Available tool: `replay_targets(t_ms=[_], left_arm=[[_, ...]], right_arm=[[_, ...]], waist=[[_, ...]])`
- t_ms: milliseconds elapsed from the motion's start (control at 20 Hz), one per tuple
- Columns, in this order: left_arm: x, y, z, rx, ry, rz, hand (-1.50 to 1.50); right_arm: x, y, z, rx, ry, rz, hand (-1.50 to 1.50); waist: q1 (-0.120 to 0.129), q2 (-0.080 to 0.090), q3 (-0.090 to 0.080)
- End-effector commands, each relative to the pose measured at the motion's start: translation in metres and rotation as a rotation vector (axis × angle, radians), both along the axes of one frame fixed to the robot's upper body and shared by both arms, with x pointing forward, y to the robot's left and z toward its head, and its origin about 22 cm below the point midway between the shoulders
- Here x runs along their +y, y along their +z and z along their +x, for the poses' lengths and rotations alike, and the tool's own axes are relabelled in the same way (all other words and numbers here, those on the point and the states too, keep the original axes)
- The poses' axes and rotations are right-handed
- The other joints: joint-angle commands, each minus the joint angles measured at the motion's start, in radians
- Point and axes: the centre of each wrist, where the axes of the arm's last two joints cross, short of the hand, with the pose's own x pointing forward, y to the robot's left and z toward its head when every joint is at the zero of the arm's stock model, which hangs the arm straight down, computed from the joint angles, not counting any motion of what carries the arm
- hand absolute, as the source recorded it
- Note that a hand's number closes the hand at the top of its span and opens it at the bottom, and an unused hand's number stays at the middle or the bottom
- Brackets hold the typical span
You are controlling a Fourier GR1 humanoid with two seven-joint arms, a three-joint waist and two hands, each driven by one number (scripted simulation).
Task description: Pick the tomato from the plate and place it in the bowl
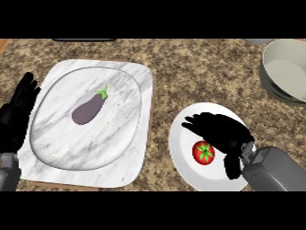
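Tomato [203,152]: sitting on the white plate [188,173], left of centre, green stem cap facing up, not yet lifted.
Right robot hand [220,131]: hovering over the plate just beside the tomato, fingers spreading wide and partly curving, thumb hanging below; gripping nothing.
Left robot hand [10,117]: resting open at the left edge, beside the marble tray [132,85] holding an eggplant [89,110].
Handling: probably light, round, smooth-skinned and a little soft, so it is likely rolling or slipping if pinched off-centre.
Where to hold: across its widest middle, fingers and thumb opposing, avoiding the stem.
Bowl [294,72]: waiting on the desk [202,67] at upper right, well apart.
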Motion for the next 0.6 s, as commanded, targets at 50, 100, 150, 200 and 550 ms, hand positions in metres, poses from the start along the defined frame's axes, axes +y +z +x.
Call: replay_targets(t_ms=[50,100,150,200,550], left_arm=[[-0.001,0.005,0.006,-0.009,0.007,0.017,0.00],[-0.001,-0.003,-0.004,-0.008,0.023,-0.002,0.00],[0.011,0.005,0.014,-0.021,0.014,-0.005,0.00],[0.002,0.017,0.007,-0.001,0.008,-0.002,0.00],[-0.004,0.010,-0.010,0.000,0.000,0.008,0.00]], right_arm=[[0.000,-0.002,-0.008,0.013,-0.002,-0.006,-1.50],[-0.014,-0.014,-0.011,0.014,-0.009,-0.006,-1.50],[-0.016,-0.019,0.001,0.005,-0.013,-0.018,-1.50],[-0.013,-0.032,-0.017,0.013,-0.005,-0.004,-1.50],[0.015,-0.033,0.023,0.009,-0.030,-0.029,-1.50]], waist=[[-0.003,0.000,0.000],[-0.002,0.000,0.000],[-0.003,0.001,0.000],[-0.003,0.000,0.000],[0.006,0.000,0.000]])
